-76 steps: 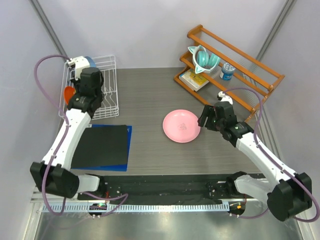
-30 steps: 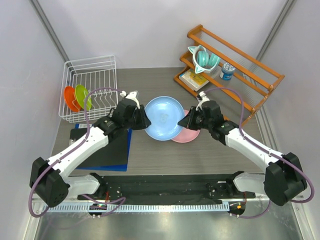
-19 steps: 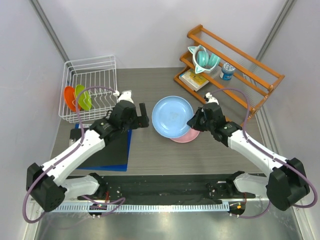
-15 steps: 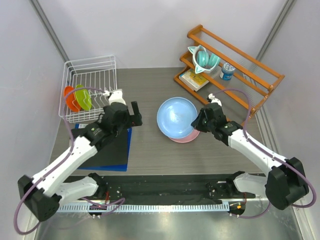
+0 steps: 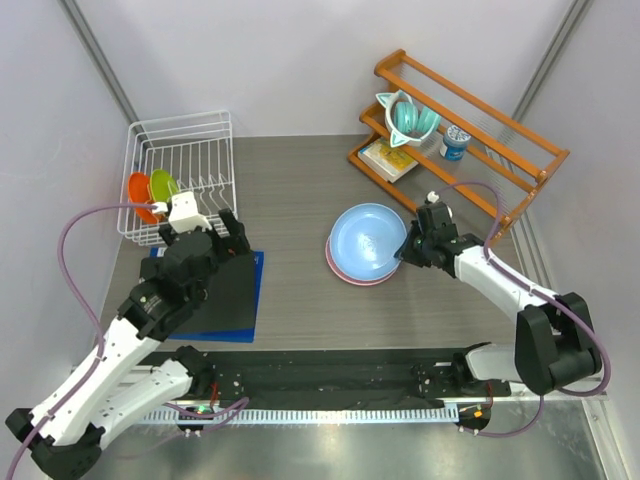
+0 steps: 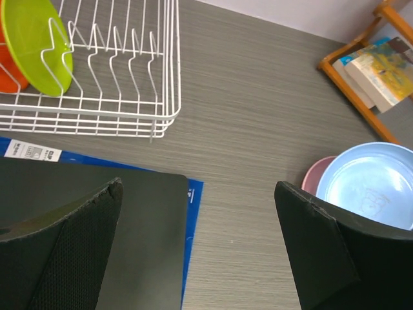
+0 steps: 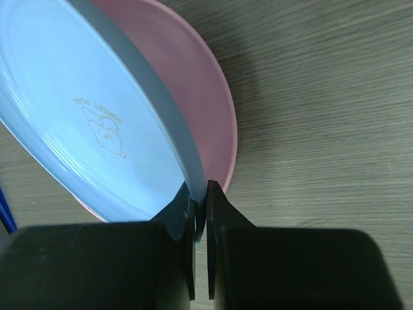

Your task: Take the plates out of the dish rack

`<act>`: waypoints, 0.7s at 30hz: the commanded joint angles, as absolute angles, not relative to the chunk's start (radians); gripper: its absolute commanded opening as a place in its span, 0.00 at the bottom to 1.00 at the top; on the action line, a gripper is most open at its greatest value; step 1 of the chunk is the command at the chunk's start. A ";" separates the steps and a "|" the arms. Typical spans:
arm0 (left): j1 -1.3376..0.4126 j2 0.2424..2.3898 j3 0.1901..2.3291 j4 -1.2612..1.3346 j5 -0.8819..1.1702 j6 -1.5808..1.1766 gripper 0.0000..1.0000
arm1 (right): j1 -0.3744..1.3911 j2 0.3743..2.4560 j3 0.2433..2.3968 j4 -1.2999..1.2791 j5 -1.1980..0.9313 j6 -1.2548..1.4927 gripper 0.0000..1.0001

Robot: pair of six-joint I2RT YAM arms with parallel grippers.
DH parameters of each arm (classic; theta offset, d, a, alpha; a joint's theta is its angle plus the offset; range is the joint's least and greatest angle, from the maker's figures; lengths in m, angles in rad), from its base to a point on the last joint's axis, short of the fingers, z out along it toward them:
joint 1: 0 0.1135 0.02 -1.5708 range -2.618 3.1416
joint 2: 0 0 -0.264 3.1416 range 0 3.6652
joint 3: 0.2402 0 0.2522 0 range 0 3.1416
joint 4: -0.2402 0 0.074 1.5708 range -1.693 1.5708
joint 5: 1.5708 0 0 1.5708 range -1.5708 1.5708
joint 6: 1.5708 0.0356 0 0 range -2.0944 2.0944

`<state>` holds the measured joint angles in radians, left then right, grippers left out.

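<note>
The light blue plate [image 5: 366,240] lies tilted on top of the pink plate [image 5: 343,273] mid-table. My right gripper [image 5: 409,251] is shut on the blue plate's right rim [image 7: 199,194], and the pink plate [image 7: 206,110] shows beneath it. My left gripper [image 5: 204,238] stands open and holds nothing, over the mat just in front of the dish rack [image 5: 205,150]. The green plate [image 5: 164,185] and the orange plate [image 5: 140,194] stand upright at the rack's left end. In the left wrist view the green plate [image 6: 35,45] and orange plate [image 6: 9,76] stand between the tines.
A black mat on a blue board [image 5: 215,300] lies in front of the rack. At the back right, the wooden shelf rack [image 5: 500,135] holds a teal cup [image 5: 408,116], a small blue can [image 5: 455,143] and a book [image 5: 388,158].
My left gripper opened, let go of the blue plate and drew back left toward the rack. My right gripper carried the plate right and lowered it onto the pink plate.
</note>
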<state>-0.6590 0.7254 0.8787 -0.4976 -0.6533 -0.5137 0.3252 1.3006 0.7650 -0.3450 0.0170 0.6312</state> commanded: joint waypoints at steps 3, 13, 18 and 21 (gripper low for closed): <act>-0.660 0.756 0.871 -0.471 -0.709 -0.502 0.99 | 0.311 1.322 0.821 -0.267 -0.107 0.640 0.11; -0.661 0.796 0.867 -0.465 -0.738 -0.494 1.00 | 0.304 1.315 0.822 -0.262 -0.141 0.627 0.51; -0.660 0.825 0.876 -0.445 -0.825 -0.466 0.99 | 0.304 1.270 0.821 -0.314 -0.108 0.597 0.66; -0.657 0.856 0.891 -0.433 -0.874 -0.446 0.99 | 0.304 1.243 0.830 -0.363 -0.068 0.568 0.66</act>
